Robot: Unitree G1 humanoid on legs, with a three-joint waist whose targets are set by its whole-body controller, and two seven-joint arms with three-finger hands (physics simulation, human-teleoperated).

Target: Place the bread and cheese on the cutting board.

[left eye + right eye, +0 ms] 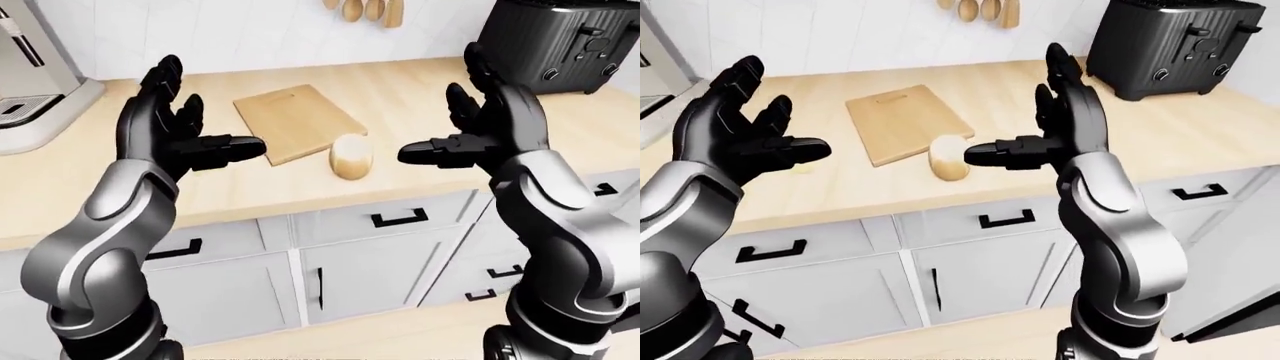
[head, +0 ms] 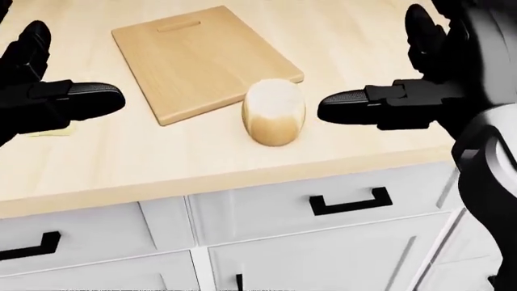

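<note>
A pale wooden cutting board (image 2: 206,60) lies on the wooden counter (image 2: 145,163). The rounded bread loaf (image 2: 274,112) rests on the counter just off the board's lower right corner. A small yellow piece, seemingly the cheese (image 1: 800,166), lies on the counter to the board's left, mostly hidden behind my left hand in the head view. My left hand (image 1: 205,120) is raised, open and empty, left of the board. Raised right of the bread, my right hand (image 1: 450,112) is open too, its thumb pointing at the loaf without touching it.
A black toaster (image 1: 555,41) stands at the counter's top right, and a coffee machine (image 1: 30,75) at the far left. Wooden utensils (image 1: 365,9) hang on the wall. White drawers with black handles (image 2: 349,203) run under the counter edge.
</note>
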